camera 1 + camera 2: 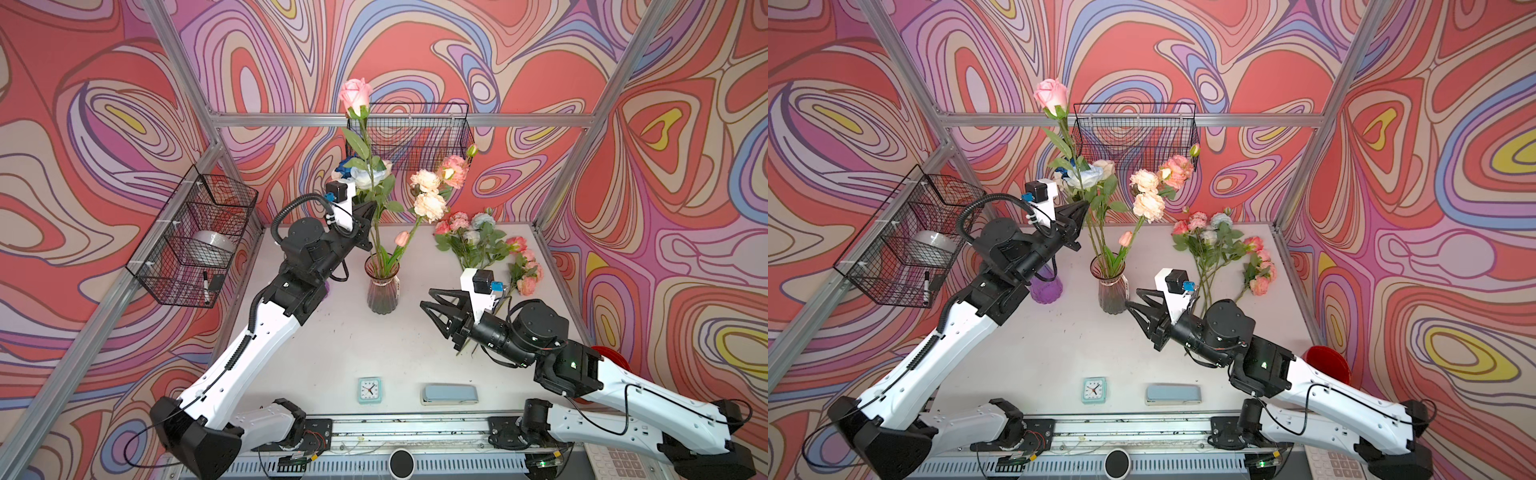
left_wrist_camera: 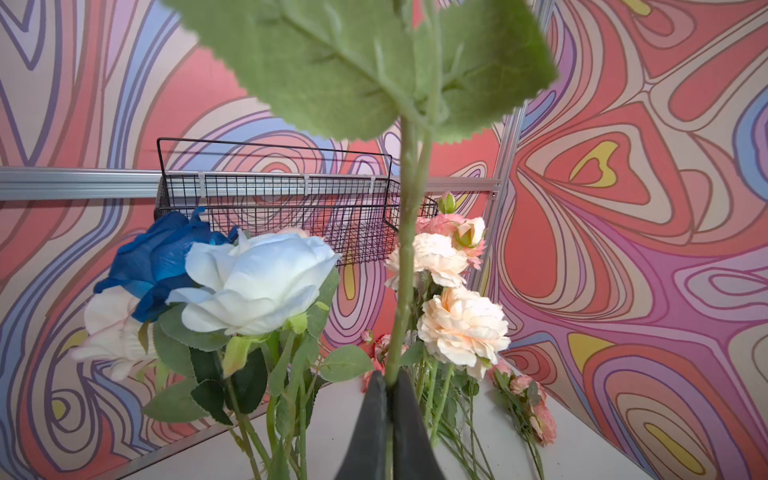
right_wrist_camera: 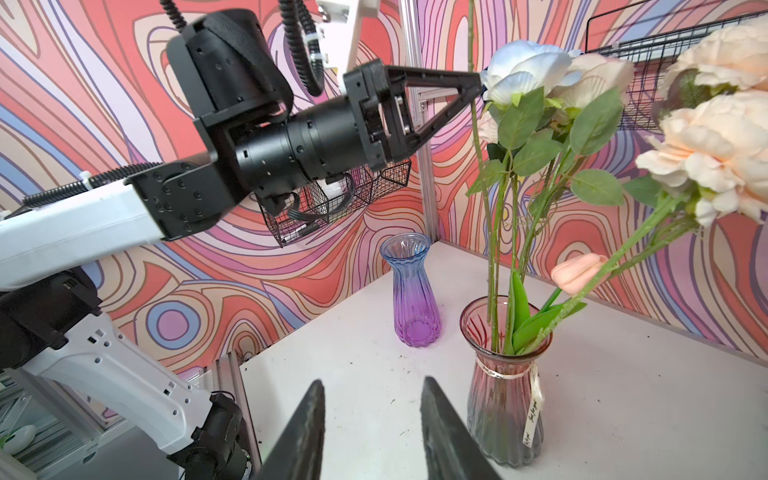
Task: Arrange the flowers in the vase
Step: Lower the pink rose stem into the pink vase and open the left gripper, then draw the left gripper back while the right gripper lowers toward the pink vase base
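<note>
Left end effector (image 1: 371,210) clenched on stem of pink rose (image 1: 355,93), upper centre; stem foot inside pink vase (image 1: 382,291), mid-frame. Likely best: lower straight, avoid neighbouring blooms (image 1: 428,204), then let go. Right end effector (image 1: 430,301) released, empty.

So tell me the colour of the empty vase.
The empty vase: blue fading to purple; right wrist view.

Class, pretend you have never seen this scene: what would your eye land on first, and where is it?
The loud swirling red, pink and lilac walls surround everything. Next comes the tall pink rose towering over the bouquet in the pink vase at the middle of the table, its stem pinched by the shut left pincer. A loose bunch of flowers lies at the back right, behind the open right pincer.
</note>
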